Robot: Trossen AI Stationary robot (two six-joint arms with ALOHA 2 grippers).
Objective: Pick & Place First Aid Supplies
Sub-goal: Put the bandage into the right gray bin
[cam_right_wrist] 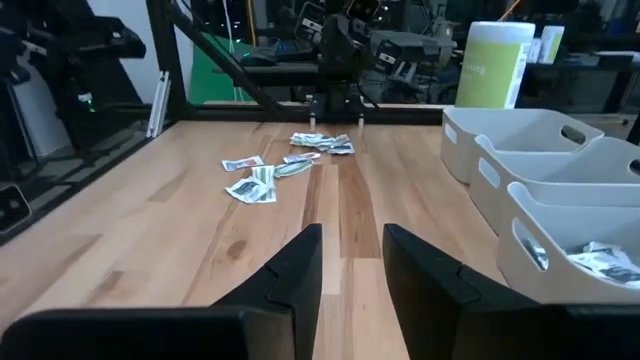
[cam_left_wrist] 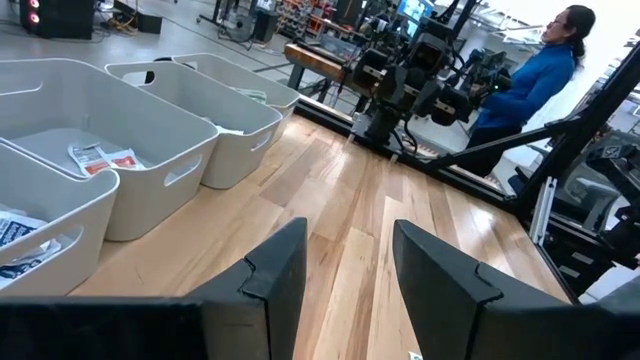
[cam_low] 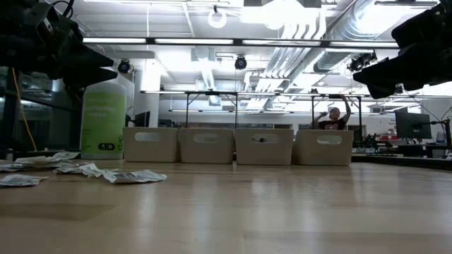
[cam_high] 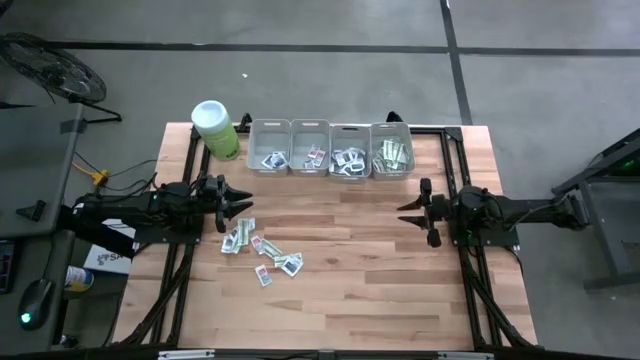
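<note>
Left tool (cam_high: 243,203) apart, empty, above table near packets (cam_high: 262,250); right tool (cam_high: 409,213) apart, empty, above bare table (cam_high: 380,290).

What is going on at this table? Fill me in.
A two-armed robot is sorting first aid packets from a loose pile on the wooden table into four grey bins, which already hold some. Right now neither arm holds anything. The left gripper hovers open well above the table near the pile's edge, and the right gripper hangs open and empty on the table's right side.
</note>
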